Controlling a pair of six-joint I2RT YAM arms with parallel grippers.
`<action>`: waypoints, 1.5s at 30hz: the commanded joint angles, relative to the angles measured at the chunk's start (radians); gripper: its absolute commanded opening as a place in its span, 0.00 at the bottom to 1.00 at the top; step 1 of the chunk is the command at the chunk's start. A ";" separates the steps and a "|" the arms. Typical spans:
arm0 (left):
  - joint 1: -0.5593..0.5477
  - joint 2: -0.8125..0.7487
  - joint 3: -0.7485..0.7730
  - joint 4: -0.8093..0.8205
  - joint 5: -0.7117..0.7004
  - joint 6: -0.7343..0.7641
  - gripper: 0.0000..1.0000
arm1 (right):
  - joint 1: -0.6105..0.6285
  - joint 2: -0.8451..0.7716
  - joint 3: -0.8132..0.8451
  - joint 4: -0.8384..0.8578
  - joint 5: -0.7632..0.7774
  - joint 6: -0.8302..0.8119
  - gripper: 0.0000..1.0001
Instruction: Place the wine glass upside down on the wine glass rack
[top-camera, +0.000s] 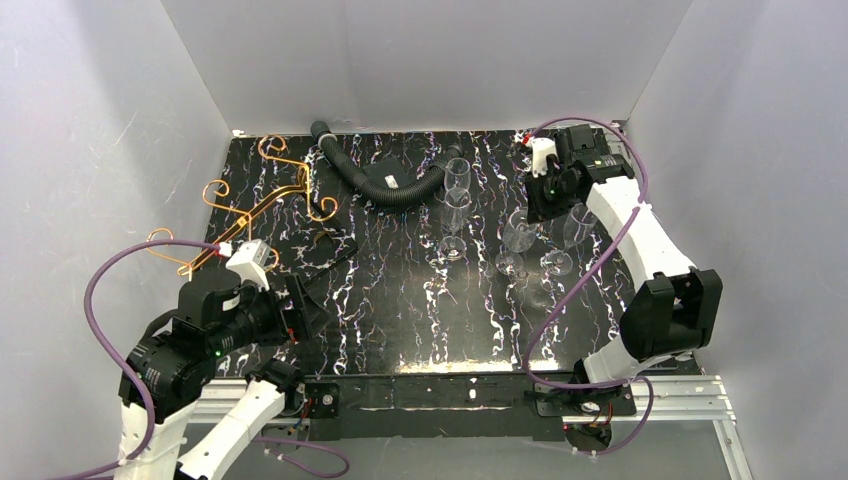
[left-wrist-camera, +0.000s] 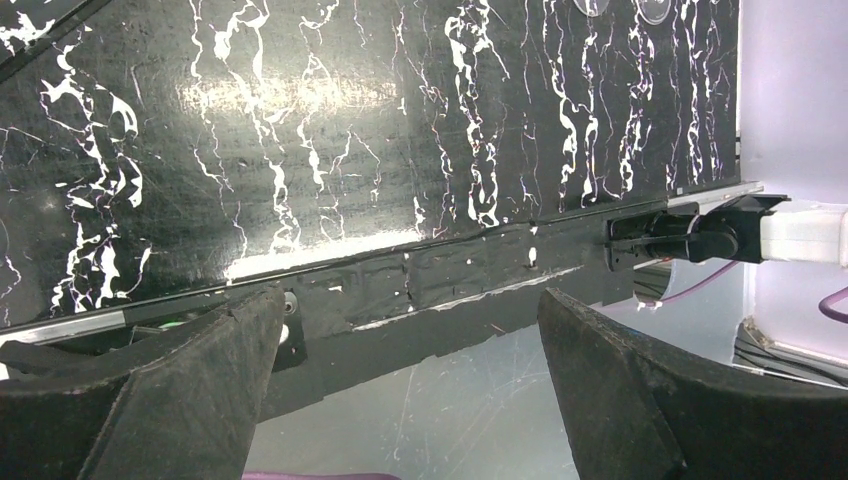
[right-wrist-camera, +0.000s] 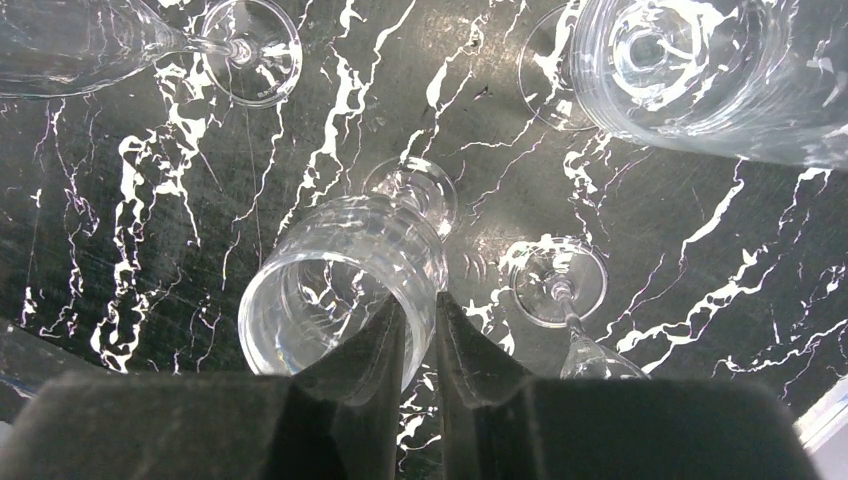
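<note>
Looks like a robot lab cell: plain white walls (top-camera: 430, 60) box in a black marbled table (top-camera: 400, 300), aluminium mounting rail (top-camera: 690, 395) at the near edge.

The glossy black, white-veined table (top-camera: 400, 300) is lit brightly from above; a broad glare patch is seen on it in the left wrist view. The clear stemmed wine glass (right-wrist-camera: 340, 290) is flecked with highlights; shadows are faint.

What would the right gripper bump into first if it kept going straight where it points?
The wine glass directly below the right gripper: its rim already sits between the open fingers. Pushing on would press that glass toward the black table.
</note>
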 joint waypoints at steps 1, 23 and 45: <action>0.001 0.004 -0.017 -0.017 0.017 -0.029 0.98 | 0.010 -0.013 -0.011 0.011 -0.013 -0.014 0.20; -0.013 0.107 -0.120 0.185 0.305 -0.330 0.98 | -0.034 -0.367 -0.247 0.074 -0.774 -0.033 0.01; -0.672 0.408 -0.182 0.647 -0.247 -0.357 0.97 | -0.155 -0.498 -0.471 0.464 -1.185 0.274 0.01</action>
